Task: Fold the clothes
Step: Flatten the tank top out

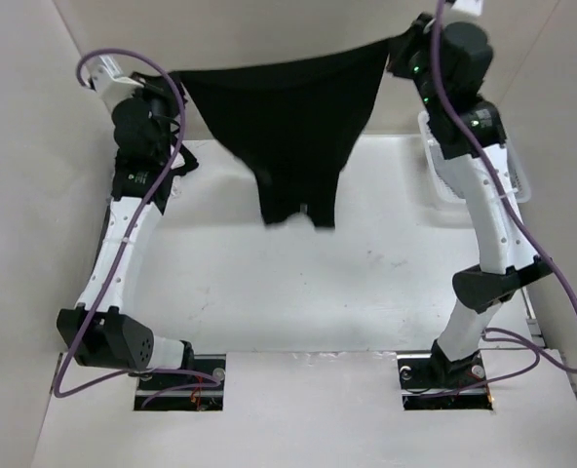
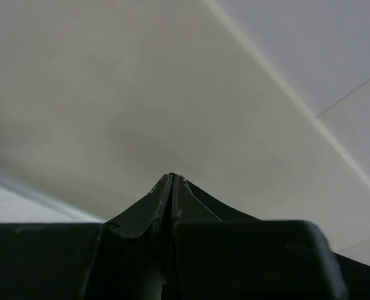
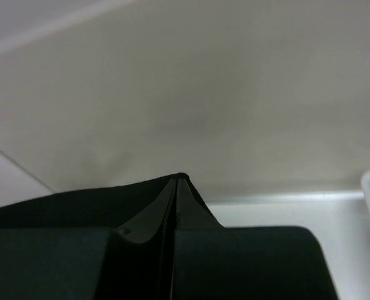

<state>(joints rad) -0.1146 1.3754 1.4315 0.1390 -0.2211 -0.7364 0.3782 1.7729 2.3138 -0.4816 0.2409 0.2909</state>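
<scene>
Top view: one black garment, the clothes point(image 1: 290, 112), is hanging above the table point(image 1: 269, 292), stretched between two grippers; left gripper point(image 1: 174, 86) and right gripper point(image 1: 398, 54) are each pinching one upper corner; one white basket point(image 1: 437, 190) is sitting partly hidden behind the right arm. Left wrist view: jaws are pressing together; black fabric is trailing off rightward. Right wrist view: jaws are pinching tight; fabric is trailing leftward; basket corner is showing at the right edge.

A robot lab cell: a plain white desk point(image 1: 298, 302) boxed in by bare off-white panel walls point(image 1: 20, 146), with white-and-black robot arms point(image 1: 123, 244) bolted down and purple cables point(image 1: 125, 54) trailing.
</scene>
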